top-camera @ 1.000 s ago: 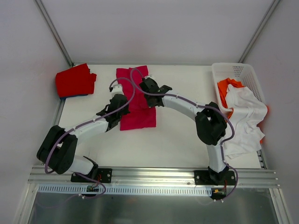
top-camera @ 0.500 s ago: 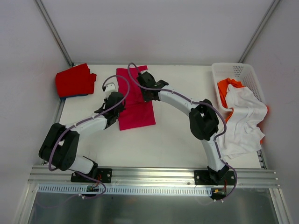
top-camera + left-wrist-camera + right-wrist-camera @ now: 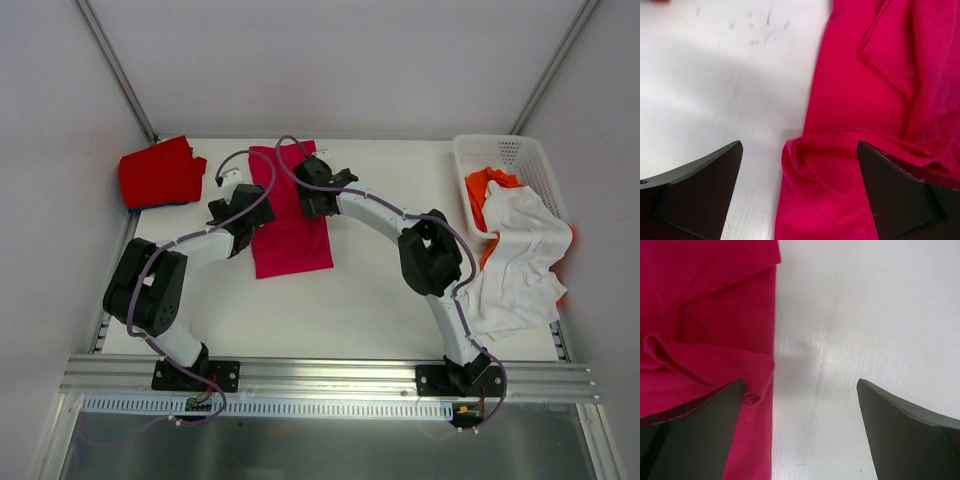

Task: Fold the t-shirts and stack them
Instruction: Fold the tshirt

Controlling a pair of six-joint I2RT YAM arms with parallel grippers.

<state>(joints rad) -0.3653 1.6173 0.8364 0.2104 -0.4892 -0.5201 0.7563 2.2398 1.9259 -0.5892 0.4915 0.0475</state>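
Observation:
A crimson-pink t-shirt (image 3: 292, 222) lies folded into a long strip on the white table, running from the back towards the middle. My left gripper (image 3: 244, 203) stands open at its left edge, and in the left wrist view the creased left edge of the crimson-pink t-shirt (image 3: 850, 125) lies under the left gripper (image 3: 799, 146). My right gripper (image 3: 316, 192) stands open at the right edge. In the right wrist view the left finger (image 3: 695, 425) of the right gripper (image 3: 800, 383) sits over the hem of the crimson-pink t-shirt (image 3: 715, 325). A folded red t-shirt (image 3: 160, 172) rests at the back left.
A white lattice basket (image 3: 512, 150) stands at the back right. An orange t-shirt (image 3: 487, 186) lies in it, and a white t-shirt (image 3: 522, 255) spills over its near side onto the table (image 3: 380, 290). Metal frame posts rise at both back corners.
Both grippers have gone from shut to open and let go of the crimson-pink t-shirt's edges. The left arm has drawn back towards the left, and the strip still has a raised fold across it.

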